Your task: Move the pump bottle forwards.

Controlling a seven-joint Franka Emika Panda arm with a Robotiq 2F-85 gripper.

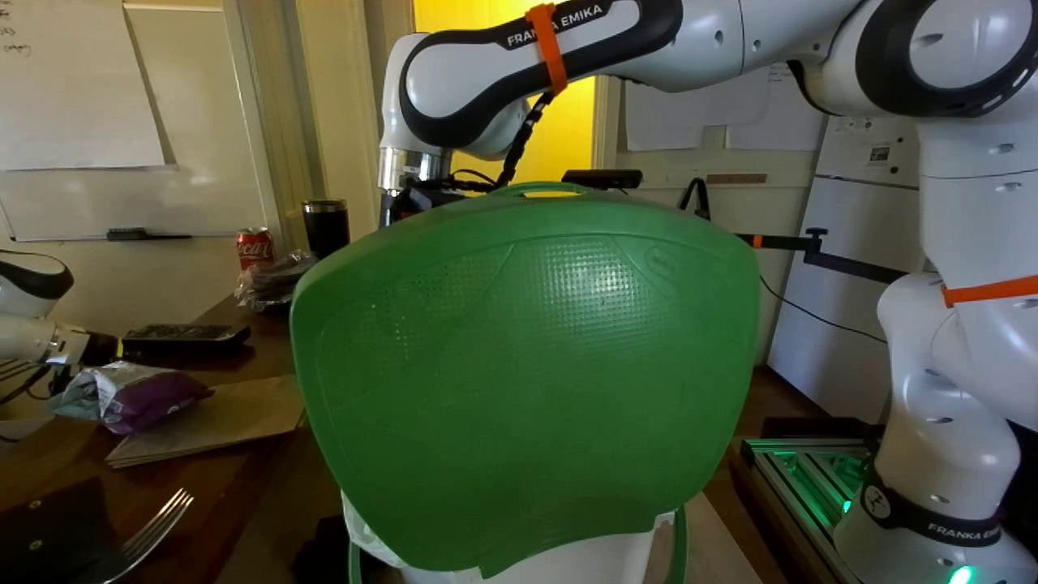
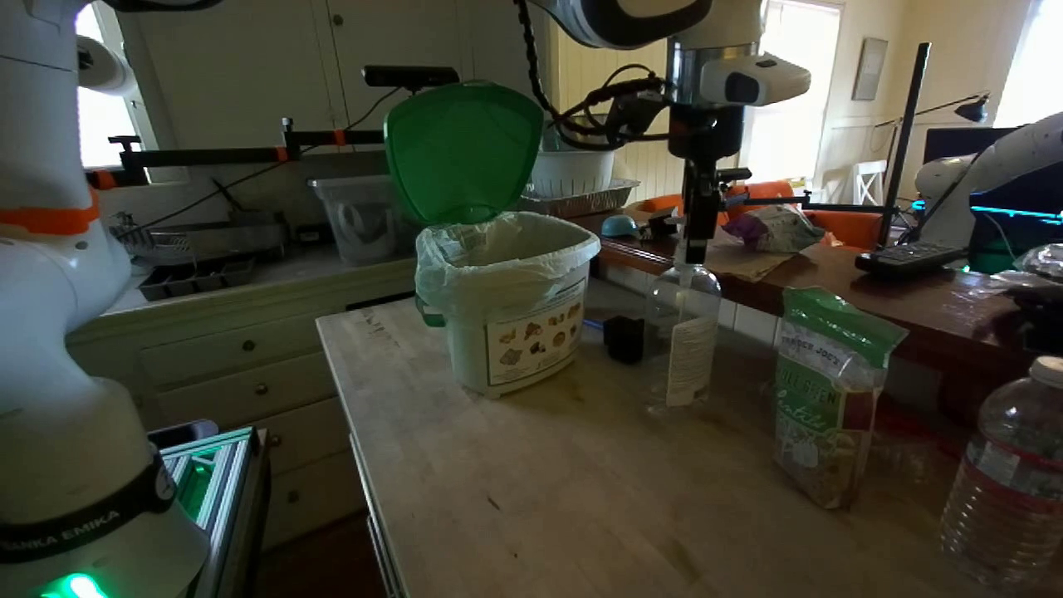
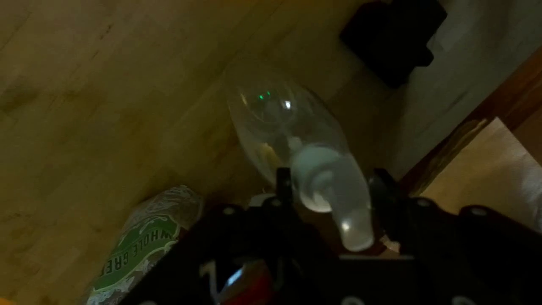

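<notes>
A bin [image 2: 531, 336] (green lid [image 2: 461, 149] up) shares the tabletop [image 2: 531, 490] with a pouch [image 2: 826, 407] and white-capped bottle [image 2: 1005, 490].

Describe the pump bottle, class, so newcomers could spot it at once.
In an exterior view, find the wooden worktop, then the pale bin with the raised green lid. To its right, past a black block, stands the clear pump bottle. Its pale spout sets it apart from the ridged, capped water bottle.

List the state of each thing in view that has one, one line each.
Gripper: jaws either side of the pump head; firm grip unclear
Pump bottle: upright
Green lid: open
Bin: lined with a pale bag
Food bag: standing upright
Water bottle: upright
Cola can: upright
Tumbler: upright
Base light: lit green
</notes>
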